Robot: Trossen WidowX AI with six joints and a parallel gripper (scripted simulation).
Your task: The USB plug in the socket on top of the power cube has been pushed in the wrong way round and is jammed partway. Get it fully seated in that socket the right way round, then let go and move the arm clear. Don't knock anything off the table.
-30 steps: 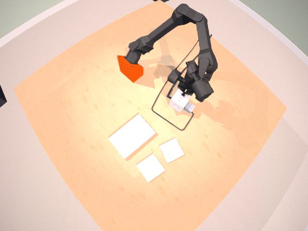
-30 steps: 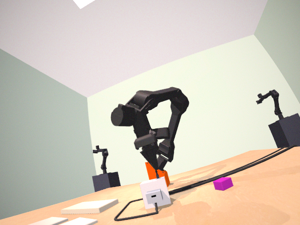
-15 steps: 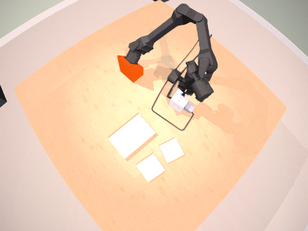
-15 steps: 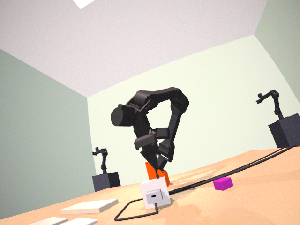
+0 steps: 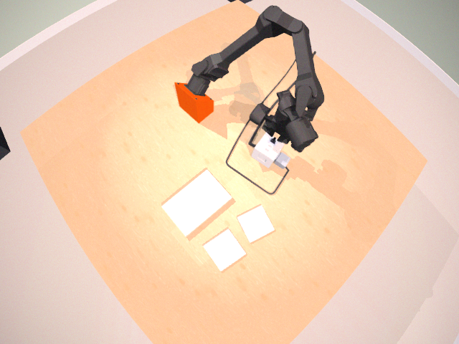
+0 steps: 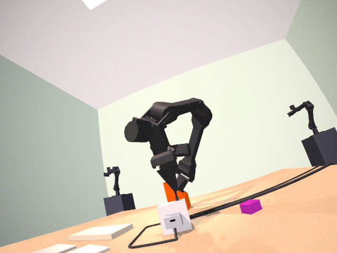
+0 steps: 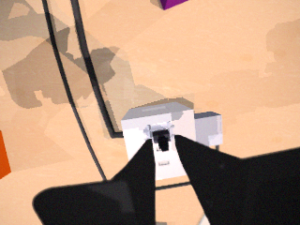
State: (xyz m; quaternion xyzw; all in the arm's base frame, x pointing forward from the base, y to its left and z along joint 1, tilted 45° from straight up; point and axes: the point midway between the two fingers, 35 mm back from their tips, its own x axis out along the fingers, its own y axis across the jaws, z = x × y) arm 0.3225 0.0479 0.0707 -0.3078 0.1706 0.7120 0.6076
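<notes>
The white power cube [image 5: 262, 152] [image 6: 162, 212] [image 7: 135, 132] stands on the table, with a grey block [image 5: 282, 160] [image 7: 208, 130] on one side. The small black USB plug [image 5: 273, 140] [image 6: 177, 196] [image 7: 162, 140] stands upright in the socket on the cube's top. How deep it sits and which way round it is cannot be told. My gripper [image 6: 176, 191] [image 7: 163, 142] is slightly open. In the wrist view its fingertips stand on either side of the plug, with a gap showing beside it. The fingers partly hide the cube's top in that view.
A black cable [image 5: 249, 179] [image 6: 147, 245] [image 7: 70, 96] loops around the cube and runs into the grey block. A purple cube [image 6: 250, 206] [image 7: 173, 4] lies off to one side. The arm's orange base [image 5: 192, 105] [image 7: 4, 157] stands behind. Three pale slabs [image 5: 198, 203] [image 5: 255, 223] [image 5: 224, 249] lie nearby.
</notes>
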